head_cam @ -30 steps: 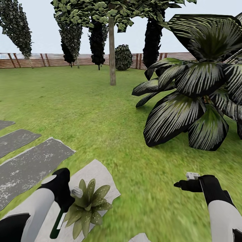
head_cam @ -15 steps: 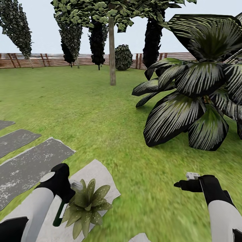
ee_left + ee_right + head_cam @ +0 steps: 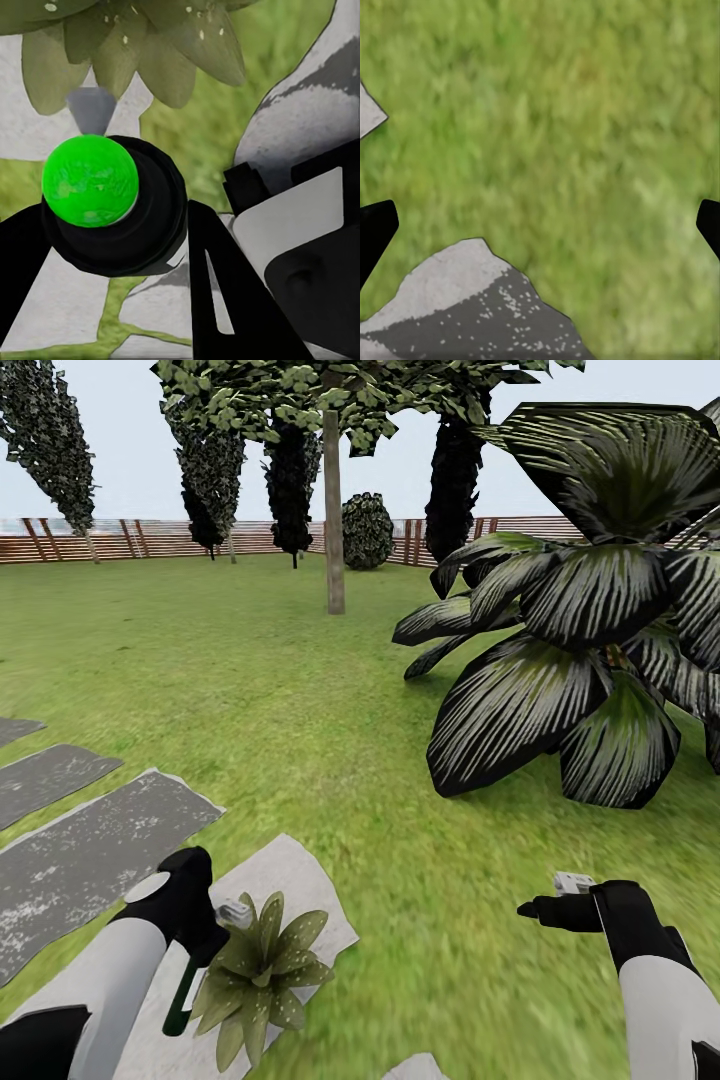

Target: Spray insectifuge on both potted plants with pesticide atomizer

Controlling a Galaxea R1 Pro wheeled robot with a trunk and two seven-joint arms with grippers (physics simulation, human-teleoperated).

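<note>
Left gripper (image 3: 205,940) clamped on the atomizer (image 3: 90,180), nozzle aimed at the plant (image 3: 255,975) just beside it on a slab (image 3: 290,880). Right gripper (image 3: 535,908) hangs spread and empty over grass, well apart from the plant. Risk: from this close, spray may wet only the near leaves, leaving the far side bare.

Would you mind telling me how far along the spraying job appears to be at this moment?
Done: the pesticide atomizer is picked up, held in the left end effector. In hand: its grey nozzle points at the potted plant beside the paving slab; no spray or coating is visible. Left: covering this plant and finding a second one. The right end effector is open over grass.
</note>
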